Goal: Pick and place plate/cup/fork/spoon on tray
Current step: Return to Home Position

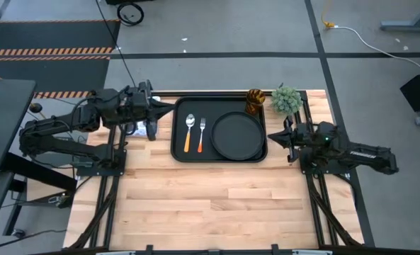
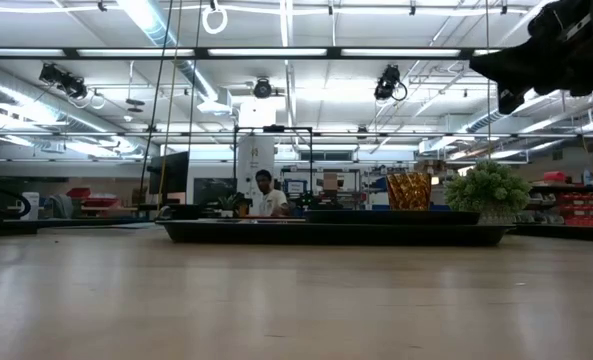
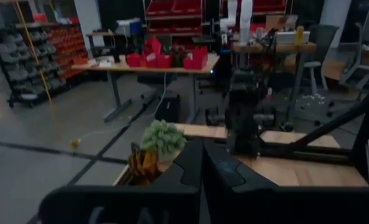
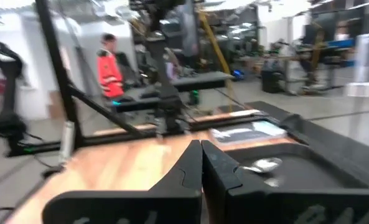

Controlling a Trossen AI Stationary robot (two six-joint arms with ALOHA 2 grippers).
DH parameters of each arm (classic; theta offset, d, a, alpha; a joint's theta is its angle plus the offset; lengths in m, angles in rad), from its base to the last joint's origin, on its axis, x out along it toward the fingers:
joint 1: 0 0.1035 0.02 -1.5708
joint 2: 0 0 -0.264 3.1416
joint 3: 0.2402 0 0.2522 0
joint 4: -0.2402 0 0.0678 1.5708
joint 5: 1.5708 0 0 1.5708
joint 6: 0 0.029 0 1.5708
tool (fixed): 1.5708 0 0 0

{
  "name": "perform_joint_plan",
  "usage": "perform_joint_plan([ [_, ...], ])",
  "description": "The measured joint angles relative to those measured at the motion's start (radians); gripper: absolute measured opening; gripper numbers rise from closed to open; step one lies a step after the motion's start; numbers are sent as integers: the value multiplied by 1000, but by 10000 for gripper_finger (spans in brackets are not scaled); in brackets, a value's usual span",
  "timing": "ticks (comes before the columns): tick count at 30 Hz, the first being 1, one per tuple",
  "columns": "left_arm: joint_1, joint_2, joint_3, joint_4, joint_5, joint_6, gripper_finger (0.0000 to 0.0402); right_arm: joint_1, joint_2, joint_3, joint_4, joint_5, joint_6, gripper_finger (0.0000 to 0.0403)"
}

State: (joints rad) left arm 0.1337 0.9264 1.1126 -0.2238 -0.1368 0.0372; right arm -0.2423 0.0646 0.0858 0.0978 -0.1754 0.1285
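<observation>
Plate [image 1: 237, 136], fork [image 1: 201, 134] and spoon [image 1: 189, 132] sit on the tray [image 1: 180, 151] (cup [image 1: 256, 100] at its corner), so both tools rest with fingers together

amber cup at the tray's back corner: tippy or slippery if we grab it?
The cup stands upright, taller than wide, so a side nudge could probably tip it. Its textured wall likely helps grip. It looks translucent, perhaps glass or plastic, so possibly fragile. The plant beside it crowds that side.
</observation>
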Motion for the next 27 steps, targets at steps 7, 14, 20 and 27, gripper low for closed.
perform_joint_plan([
  [7,2,-5,0,-103,-1,24,7,9,-48,47,-90,99,-58,9],
  [14,38,-39,-121,11,-19,76,10,8,-45,41,-63,105,-35,23],
  [20,72,-37,-235,196,-48,154,18,8,-45,41,-62,103,-32,22],
  [27,86,-37,-256,207,-48,158,12,8,-45,41,-62,103,-31,22],
])
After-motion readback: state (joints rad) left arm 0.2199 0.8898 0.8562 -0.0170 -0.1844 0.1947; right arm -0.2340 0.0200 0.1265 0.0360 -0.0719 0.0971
